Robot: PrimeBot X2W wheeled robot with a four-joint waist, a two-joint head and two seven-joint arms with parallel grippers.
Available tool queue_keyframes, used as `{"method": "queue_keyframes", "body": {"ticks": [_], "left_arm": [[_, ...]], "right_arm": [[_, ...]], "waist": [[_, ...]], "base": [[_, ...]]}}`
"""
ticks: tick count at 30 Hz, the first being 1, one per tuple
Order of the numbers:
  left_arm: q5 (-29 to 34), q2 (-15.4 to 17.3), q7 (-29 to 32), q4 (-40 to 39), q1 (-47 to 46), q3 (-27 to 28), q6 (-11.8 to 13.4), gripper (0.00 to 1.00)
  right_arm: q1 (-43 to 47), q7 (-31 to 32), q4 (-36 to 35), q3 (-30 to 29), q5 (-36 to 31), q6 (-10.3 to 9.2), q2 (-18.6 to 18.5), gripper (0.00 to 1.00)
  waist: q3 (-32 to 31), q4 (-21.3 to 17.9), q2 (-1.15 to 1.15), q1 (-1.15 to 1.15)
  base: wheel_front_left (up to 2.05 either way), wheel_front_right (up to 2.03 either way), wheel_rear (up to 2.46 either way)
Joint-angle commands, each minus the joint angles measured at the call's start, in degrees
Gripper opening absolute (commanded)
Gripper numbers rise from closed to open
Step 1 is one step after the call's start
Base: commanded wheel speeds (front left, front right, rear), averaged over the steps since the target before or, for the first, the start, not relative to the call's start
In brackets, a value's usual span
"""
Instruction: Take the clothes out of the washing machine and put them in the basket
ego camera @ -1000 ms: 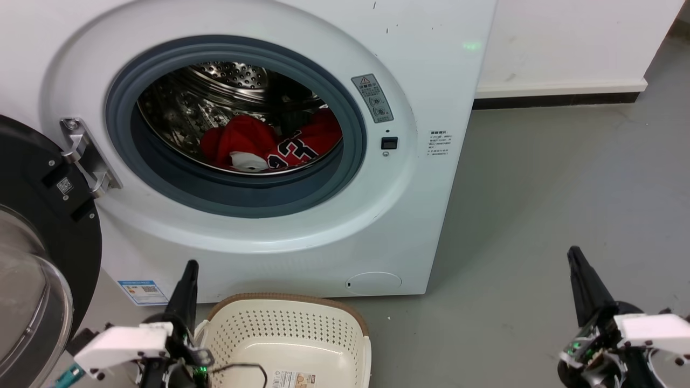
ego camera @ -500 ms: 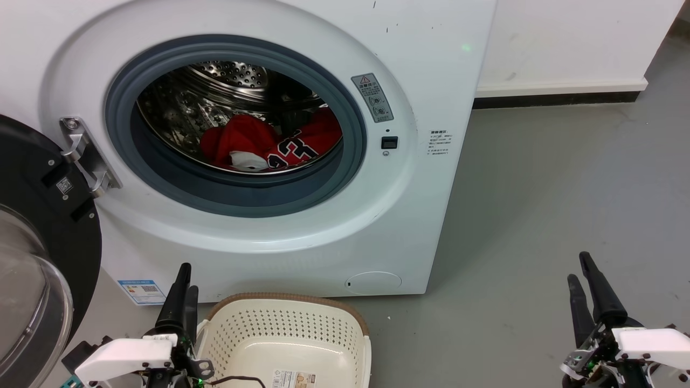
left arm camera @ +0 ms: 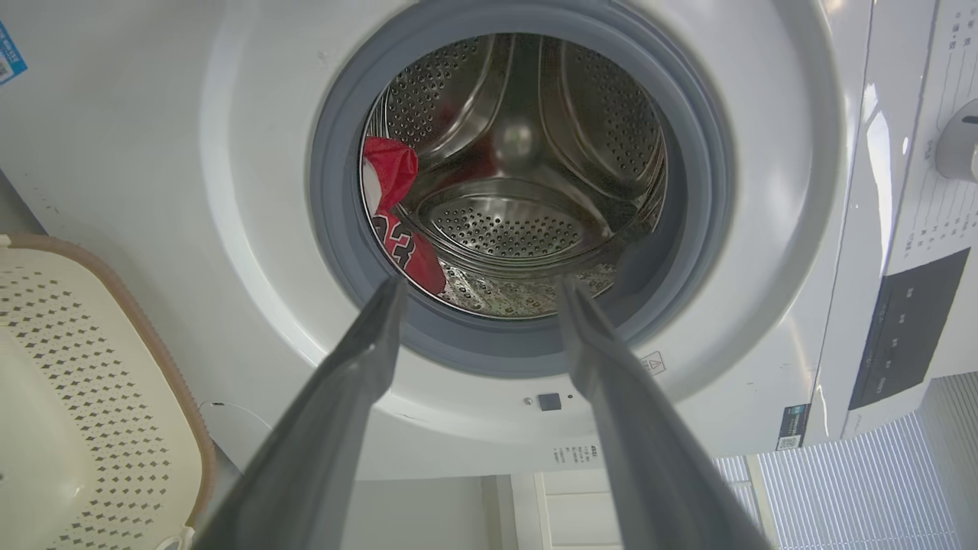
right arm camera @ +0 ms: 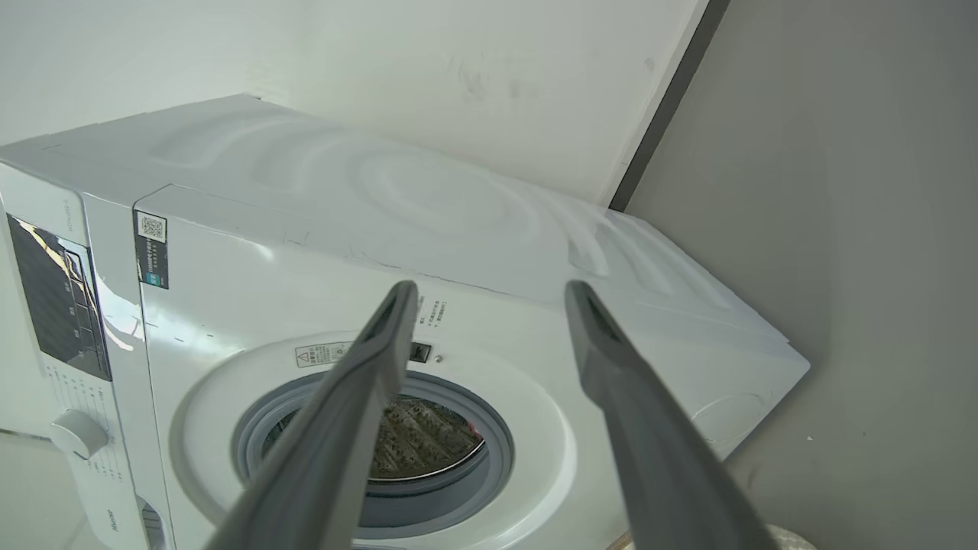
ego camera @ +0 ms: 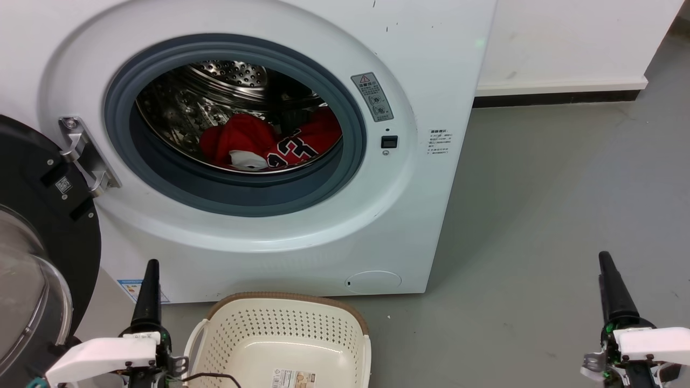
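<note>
Facing the open washing machine [ego camera: 426, 215], 2 red clothes [ego camera: 245, 137] inside.
The clothes lie low in the steel drum [ego camera: 226, 75], the jersey [ego camera: 304, 145] w/ nos. on the right. The basket [ego camera: 291, 298] sits on the floor [ego camera: 539, 215] just in front of the machine. The left gripper [left arm camera: 477, 286] & right gripper [right arm camera: 489, 286] hang low at each side, fingers spread apart, holding nothing.

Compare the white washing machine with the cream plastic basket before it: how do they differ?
The large white front-loading washing machine towers over the low cream perforated basket. The washing machine holds red clothes in its steel drum; the basket holds none. The washing machine opens frontward through a round grey-rimmed porthole; the basket opens upward, brown-rimmed. Both have perforated walls.
</note>
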Motion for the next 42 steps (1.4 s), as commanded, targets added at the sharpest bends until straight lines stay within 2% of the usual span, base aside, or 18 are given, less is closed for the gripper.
{"method": "queue_keyframes", "body": {"ticks": [1, 5, 6, 11, 21, 22, 31, 42], "left_arm": [[3.23, 0.12, -0.78, -2.03, -0.87, 0.97, 0.15, 1.0], [6.49, 0.12, -1.46, -3.77, -0.93, 1.34, 0.68, 1.0], [8.94, 0.12, -1.88, -5.33, -0.89, 1.38, 1.43, 1.0], [15.08, 0.13, -2.92, -9.29, -0.36, 0.06, 3.88, 1.0], [25.26, 0.13, -4.67, -13.46, 0.91, -3.67, 7.73, 1.0], [27.85, 0.15, -5.24, -14.58, 1.33, -4.33, 7.91, 1.0], [38.36, 0.14, -6.77, -18.48, 1.52, -7.45, 8.98, 1.0], [52.02, 0.21, -8.5, -20.01, 2.24, -12.83, 12.34, 1.0]], "right_arm": [[-1.15, -0.87, -1.83, -0.89, -4.22, 0.0, -0.08, 1.0], [-1.4, -1.54, -4.07, -1.28, -9.56, 0.0, -0.08, 1.0], [-1.48, -1.97, -6.12, -1.22, -13.5, 0.0, -0.08, 1.0], [-1.33, -3.02, -10.93, -0.01, -23.45, -0.01, -0.08, 1.0], [-0.27, -4.75, -15.15, 2.27, -35.59, 0.0, -0.07, 1.0], [0.01, -5.3, -16.02, 2.49, -39.01, -0.01, -0.07, 1.0], [0.83, -6.86, -18.1, 2.61, -48.01, 0.0, -0.06, 1.0], [2.07, -8.61, -18.06, 3.54, -57.1, 0.0, -0.05, 1.0]], "waist": [[0.07, -0.01, 0.0, 0.0], [0.16, -0.02, 0.0, 0.0], [0.22, -0.02, 0.0, 0.0], [0.4, -0.06, 0.0, 0.0], [0.62, -0.14, 0.0, 0.0], [0.66, -0.2, 0.0, 0.0], [0.81, -0.35, 0.0, 0.0], [0.9, -0.35, 0.0, 0.0]], "base": [[0.0, 0.0, 0.0], [0.0, 0.0, 0.0], [0.0, 0.0, 0.0], [0.0, 0.0, 0.0], [0.0, 0.0, 0.0], [0.0, 0.0, 0.0], [0.0, 0.0, 0.0], [0.0, 0.0, 0.0]]}}
